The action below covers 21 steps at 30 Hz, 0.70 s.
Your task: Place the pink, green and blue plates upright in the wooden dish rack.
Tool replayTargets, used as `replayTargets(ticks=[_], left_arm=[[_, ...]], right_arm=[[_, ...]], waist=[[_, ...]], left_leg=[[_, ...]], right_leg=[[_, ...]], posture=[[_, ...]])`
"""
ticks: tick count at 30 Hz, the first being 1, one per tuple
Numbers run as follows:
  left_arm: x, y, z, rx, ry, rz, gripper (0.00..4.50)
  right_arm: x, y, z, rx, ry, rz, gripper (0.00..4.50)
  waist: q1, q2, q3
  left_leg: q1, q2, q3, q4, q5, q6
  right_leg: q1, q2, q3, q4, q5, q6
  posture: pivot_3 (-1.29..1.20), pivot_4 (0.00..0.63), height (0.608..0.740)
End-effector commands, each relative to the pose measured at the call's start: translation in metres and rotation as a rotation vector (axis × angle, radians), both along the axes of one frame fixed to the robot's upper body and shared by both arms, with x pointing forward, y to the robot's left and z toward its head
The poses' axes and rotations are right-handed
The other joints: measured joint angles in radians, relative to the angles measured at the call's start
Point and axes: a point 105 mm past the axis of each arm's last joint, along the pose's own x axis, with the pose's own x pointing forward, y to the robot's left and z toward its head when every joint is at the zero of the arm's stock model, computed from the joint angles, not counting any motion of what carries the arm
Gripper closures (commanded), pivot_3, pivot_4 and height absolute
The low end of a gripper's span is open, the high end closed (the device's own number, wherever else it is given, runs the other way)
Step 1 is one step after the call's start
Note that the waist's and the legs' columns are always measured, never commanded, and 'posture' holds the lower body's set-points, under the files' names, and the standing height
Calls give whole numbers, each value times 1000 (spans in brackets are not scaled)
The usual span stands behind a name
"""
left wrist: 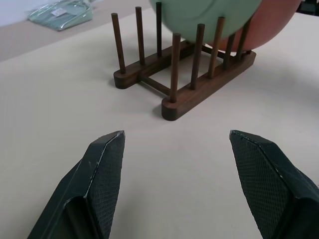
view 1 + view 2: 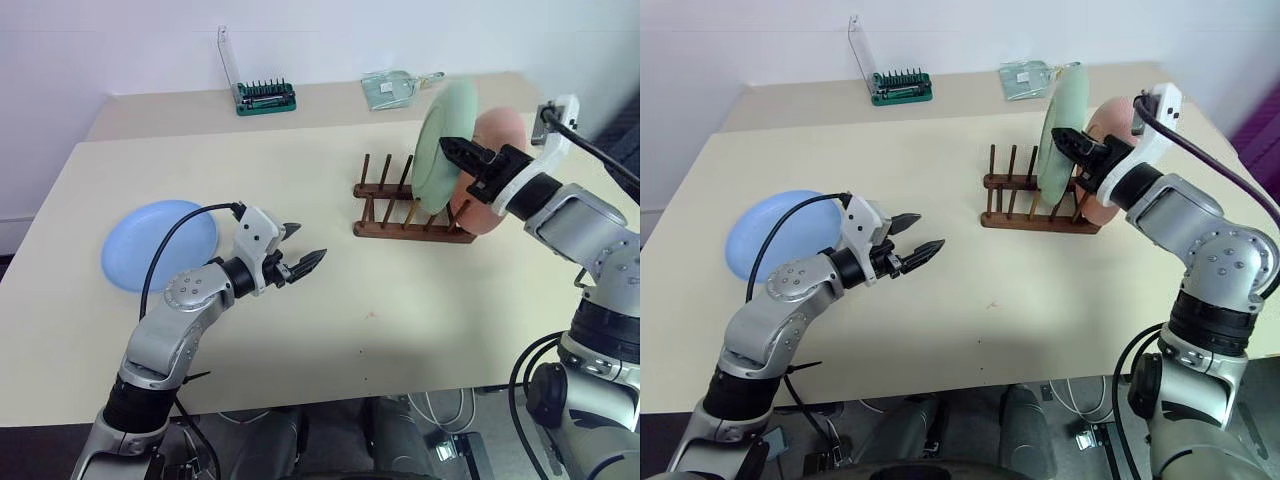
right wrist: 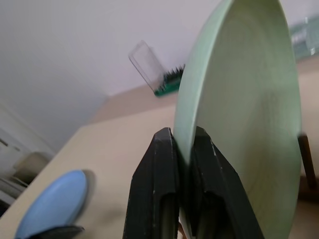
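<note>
Nearest, left gripper point(image 2: 303, 251) hovers open over bare mid-desk point(image 2: 400, 320); right gripper point(image 3: 182, 149) pinches green plate's point(image 2: 445, 145) rim above wooden rack point(image 2: 412, 210).

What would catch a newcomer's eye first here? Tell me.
The green plate is held upright over the rack, its rim pinched in the jaws of the right gripper, with the pink plate upright behind it. Far to the left, the blue plate lies flat on the table, beside the open left gripper.
</note>
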Motion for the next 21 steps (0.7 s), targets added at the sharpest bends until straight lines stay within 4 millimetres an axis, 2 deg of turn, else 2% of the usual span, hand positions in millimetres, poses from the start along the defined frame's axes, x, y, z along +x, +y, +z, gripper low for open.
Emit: replayTargets(ticks=[1, 3, 4, 7, 9, 11, 13, 16, 19, 21], left_arm=[[-4, 0, 9, -18, -31, -6, 765], [-3, 2, 12, -47, -27, 4, 227], [-1, 4, 15, -68, -28, 22, 43], [13, 19, 23, -131, -32, 158, 43], [23, 33, 28, -151, -56, 276, 43], [45, 71, 36, -148, -113, 576, 43], [55, 123, 47, -175, -153, 944, 43], [39, 191, 53, -173, -157, 1407, 43], [18, 220, 55, -180, -150, 1612, 43], [1, 235, 47, -203, -85, 1727, 43]], right_arm=[[-1, -2, 19, -75, -112, -26, 2481], [-1, -3, 27, -171, -183, -65, 1579], [-1, -3, 32, -245, -232, -81, 1563], [-4, -3, 47, -520, -402, -139, 1563], [-7, -2, 57, -628, -495, -153, 1563], [-11, 4, 70, -761, -622, -161, 1563], [-16, 17, 74, -806, -694, -112, 1563], [-27, 51, 66, -845, -770, 48, 1563], [-38, 78, 49, -838, -789, 211, 1563], [-46, 97, 31, -829, -785, 326, 1563]], waist=[[0, 0, 0], [0, 0, 0], [1, 0, 0], [2, 0, 0], [1, 0, 0], [1, 0, 0], [-1, 0, 1], [-4, -1, 1], [0, -1, 1], [5, -3, 1]], left_leg=[[0, 0, 0, 0, 0, 0], [0, 0, 0, 0, 0, 0], [0, 0, 0, 0, 0, 0], [0, 0, 0, 0, 0, 0], [0, 0, 0, 0, 0, 0], [0, 0, 1, 1, 0, 0], [0, 0, 1, 1, 0, -1], [1, 1, 1, 0, 1, -1], [0, 1, 1, -1, 0, -1], [-1, 0, 1, 0, 0, -1]], right_leg=[[0, 0, 0, 0, 0, 0], [0, 0, 0, 0, 0, 0], [0, 0, 0, 0, 0, 0], [0, 0, 0, 0, 0, 0], [0, 0, 0, 0, 0, 0], [0, 0, 0, 0, 0, 0], [0, 0, 0, 0, 0, 1], [0, 1, 0, 0, 0, 0], [0, 1, 0, -1, 0, 1], [0, 0, 0, -1, 0, 1]], posture=[[0, 150, 738], [0, 150, 738], [0, 150, 738], [0, 150, 738], [0, 150, 738], [0, 150, 738], [0, 150, 738], [0, 150, 738], [0, 150, 738], [0, 150, 738]])
